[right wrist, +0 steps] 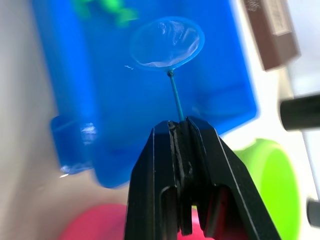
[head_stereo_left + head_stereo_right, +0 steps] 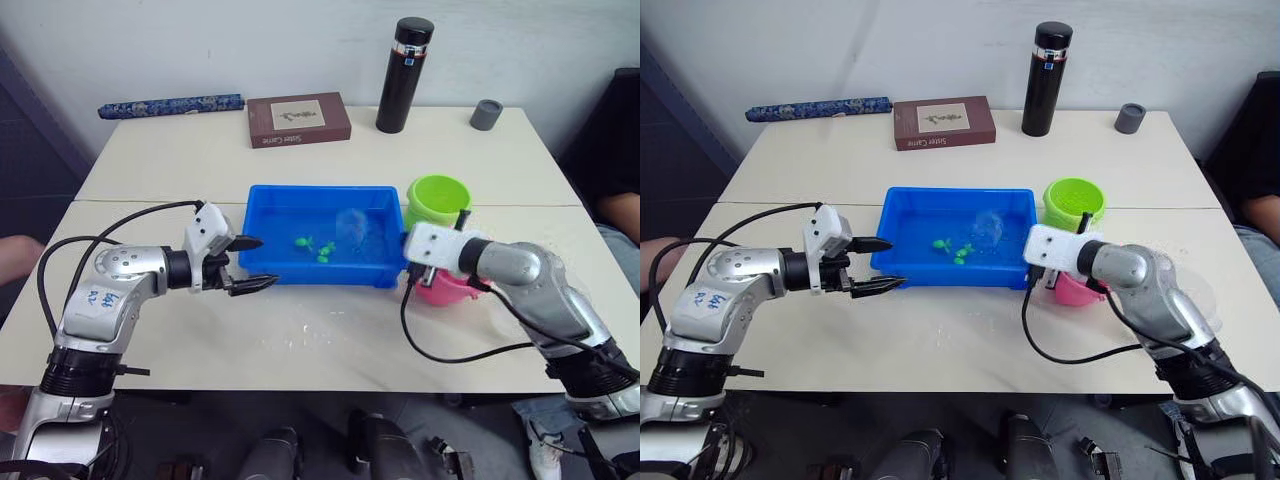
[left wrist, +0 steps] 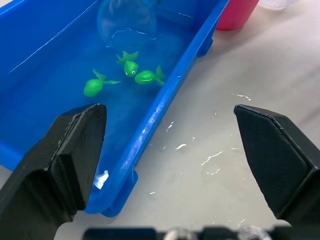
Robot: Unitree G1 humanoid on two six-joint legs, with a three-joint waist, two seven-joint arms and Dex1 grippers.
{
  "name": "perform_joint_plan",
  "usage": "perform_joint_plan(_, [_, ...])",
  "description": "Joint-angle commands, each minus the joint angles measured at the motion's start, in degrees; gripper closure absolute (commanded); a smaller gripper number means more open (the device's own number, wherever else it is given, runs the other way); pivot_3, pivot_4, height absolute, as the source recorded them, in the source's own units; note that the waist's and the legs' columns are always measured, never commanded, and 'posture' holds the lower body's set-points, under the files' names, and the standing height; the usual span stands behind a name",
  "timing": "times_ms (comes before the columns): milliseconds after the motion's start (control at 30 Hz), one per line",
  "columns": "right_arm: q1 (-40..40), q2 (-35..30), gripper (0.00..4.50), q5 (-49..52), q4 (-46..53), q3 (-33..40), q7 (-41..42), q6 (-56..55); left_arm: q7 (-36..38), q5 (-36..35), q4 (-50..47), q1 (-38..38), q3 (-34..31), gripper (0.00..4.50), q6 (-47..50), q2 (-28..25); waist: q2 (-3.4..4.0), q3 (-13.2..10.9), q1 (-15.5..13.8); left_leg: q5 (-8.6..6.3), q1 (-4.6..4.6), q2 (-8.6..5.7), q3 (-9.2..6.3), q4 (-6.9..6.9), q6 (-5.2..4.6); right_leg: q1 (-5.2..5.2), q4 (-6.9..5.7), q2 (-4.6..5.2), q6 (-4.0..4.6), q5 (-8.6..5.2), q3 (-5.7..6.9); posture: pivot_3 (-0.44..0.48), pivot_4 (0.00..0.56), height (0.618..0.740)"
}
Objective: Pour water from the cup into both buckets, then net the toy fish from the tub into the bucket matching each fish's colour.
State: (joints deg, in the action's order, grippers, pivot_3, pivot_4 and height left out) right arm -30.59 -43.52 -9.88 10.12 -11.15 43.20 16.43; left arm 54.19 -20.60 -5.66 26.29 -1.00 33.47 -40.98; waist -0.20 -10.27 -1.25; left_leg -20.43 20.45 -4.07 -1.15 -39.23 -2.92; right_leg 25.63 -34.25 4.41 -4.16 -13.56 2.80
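Black fingers of the right gripper (image 1: 186, 127) stand pinched together on the thin handle of the net (image 1: 167, 42), whose round blue rim hangs over the water inside the blue tub (image 2: 262, 262), toward the tub's right half; the handle runs straight out from between the fingertips to the hoop. Three green toy fish (image 3: 131, 75) lie clustered in the tub near its middle, just to the robot's left of the net and apart from it; none sits inside the hoop. On the robot's left, the left gripper (image 2: 250, 264) hovers at the tub's near left corner with its jaws spread wide and nothing between them; seen from the left wrist, the tub's near wall and rim pass between the two fingers while the fish lie beyond the tips. A lime green bucket (image 2: 437, 201) stands touching or just beside the tub's right end; a pink bucket (image 2: 440, 289) sits just in front of it, partly hidden behind the right wrist. Droplets glint on the pale table (image 2: 330, 340) in front of the tub. At the table's far side stand a tall black flask (image 2: 403, 75), a small grey cap (image 2: 487, 114), a brown book (image 2: 298, 119) and a folded blue umbrella (image 2: 170, 104).
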Motion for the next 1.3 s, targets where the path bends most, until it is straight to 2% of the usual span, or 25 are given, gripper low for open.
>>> perform_joint_plan(33, [-0.6,1.1,4.5,2.5,5.7,2.3,1.0,2.1,-0.5,-1.1,-1.9,0.1,-1.6,0.1,0.0,-0.3,0.0,0.0,0.0,0.0,0.0,0.0,0.0,0.0,0.0,0.0,-0.01,0.0,0.0,0.0,0.0,0.0,0.15,0.74])
perform_joint_plan(133, [0.4,2.8,4.5,3.6,8.0,0.6,2.0,3.8,-1.0,-1.3,-2.2,0.3,-1.5,0.1,0.3,0.2,0.0,0.0,0.0,0.0,-0.02,0.0,0.0,0.0,0.0,-0.01,-0.05,0.0,0.0,0.0,-0.01,0.0,0.15,0.74])
perform_joint_plan(467, [-0.3,3.2,4.5,-2.1,2.6,-4.5,1.3,-2.0,-1.5,-1.6,-2.2,0.7,-1.7,0.1,0.4,-0.2,0.0,0.0,0.0,0.0,-0.02,-0.04,0.01,-0.03,0.0,0.0,-0.07,0.02,0.0,0.0,-0.02,0.0,0.15,0.74])
perform_joint_plan(833, [-1.3,3.3,4.5,-7.8,-3.9,-5.4,-0.6,-10.0,-2.2,-2.0,-3.0,0.0,-2.4,0.1,0.7,-0.7,0.0,0.0,0.1,0.0,-0.02,-0.03,0.01,-0.03,0.01,0.0,-0.09,0.01,0.01,0.0,-0.01,0.0,0.15,0.74])
perform_joint_plan(1100, [-0.8,5.1,4.5,-7.5,-5.2,-6.6,0.6,-12.6,-2.3,-2.1,-2.5,0.3,-2.4,0.1,0.4,-0.8,0.0,0.0,0.1,0.01,-0.02,-0.03,0.02,-0.03,0.01,0.0,-0.09,0.01,0.01,0.0,-0.01,0.0,0.15,0.74])
perform_joint_plan(1300, [1.3,8.0,4.5,-2.4,-2.2,-5.0,4.2,-7.4,-2.3,-1.8,-1.7,0.9,-2.2,0.1,-0.3,-0.5,0.0,0.0,0.1,0.01,-0.02,-0.03,0.01,-0.04,0.01,0.0,-0.1,0.0,0.01,0.0,-0.01,0.0,0.15,0.74])
